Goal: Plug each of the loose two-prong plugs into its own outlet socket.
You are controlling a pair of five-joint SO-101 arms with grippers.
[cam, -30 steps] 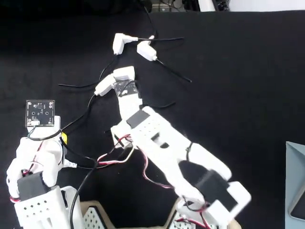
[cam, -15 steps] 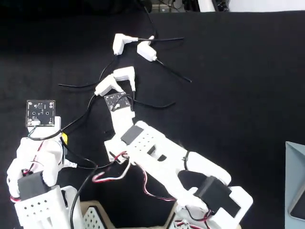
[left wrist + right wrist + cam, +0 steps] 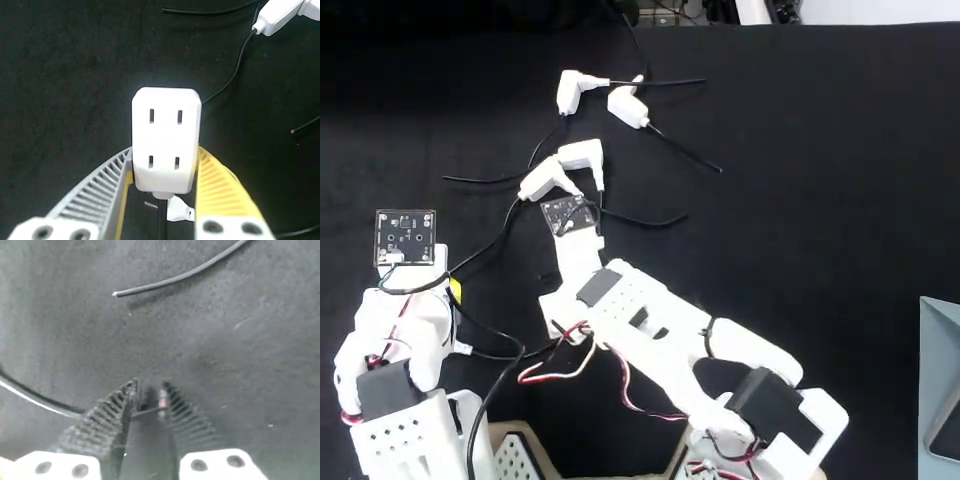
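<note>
Black cloth covers the table (image 3: 820,200). The left arm (image 3: 400,330) is folded up at its near left corner, wrist pointing away from the base. In the left wrist view, the left gripper (image 3: 165,156) is clamped on a white outlet block (image 3: 166,135), with the grey finger (image 3: 107,185) on one flank and the yellow finger (image 3: 215,185) on the other. The block's face is turned to the camera and shows four slots in two pairs. It is held above the cloth.

The right arm (image 3: 660,330) stretches diagonally from the near edge toward the table's middle, lying low, and its wrist ends just short of two white plugs. The right gripper (image 3: 148,392) points down at the cloth. Its black ribbed fingers are drawn almost together, and a thin dark wire (image 3: 146,411) is pinched across the narrow gap between the tips.

Five two-prong plugs lie loose on the cloth, trailing black cords. One pair (image 3: 542,181) (image 3: 582,155) is close together just beyond the right wrist. The other pair (image 3: 570,90) (image 3: 628,107) is farther back, near the table's far edge, and the fifth plug is by the left gripper. None of them is in the block. A cut cable end (image 3: 180,276) lies on the cloth ahead of the right gripper.
</note>
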